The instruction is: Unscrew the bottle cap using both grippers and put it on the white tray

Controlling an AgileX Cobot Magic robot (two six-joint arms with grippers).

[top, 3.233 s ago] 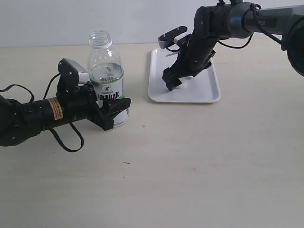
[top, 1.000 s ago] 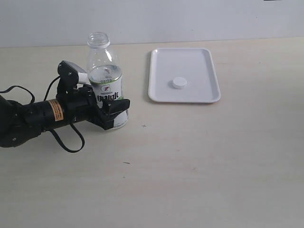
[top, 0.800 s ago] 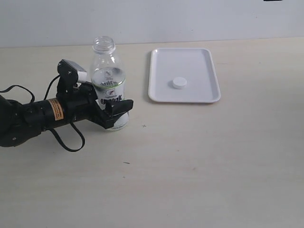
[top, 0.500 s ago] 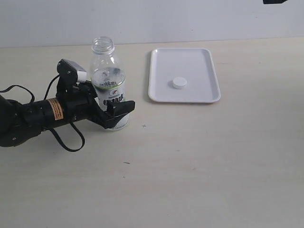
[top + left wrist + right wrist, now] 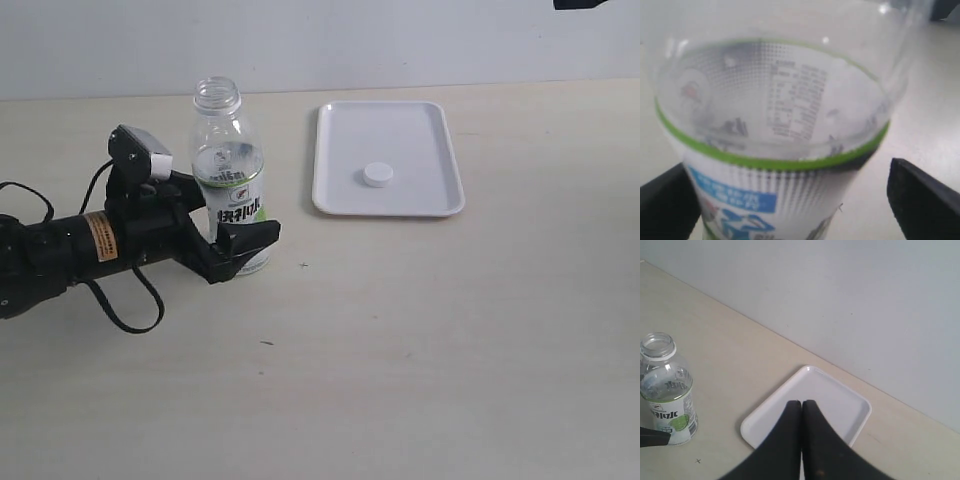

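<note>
The clear bottle with a white-and-green label stands upright on the table, its threaded neck uncapped. My left gripper is open, with a black finger on either side of the bottle's lower half. In the left wrist view the bottle fills the frame, and table shows between it and one finger. The small white bottle cap lies on the white tray. My right gripper is shut on nothing, high above the tray, hiding the cap there. The bottle shows beside it.
The pale wooden table runs to a light wall at the back. A dark piece of the right arm pokes in at the top edge of the exterior view. Black cables loop beside the left arm.
The right arm has lifted off the tray and out of the exterior view, leaving the cap there. The bottle shifted slightly right. The left gripper stayed about where it was.
</note>
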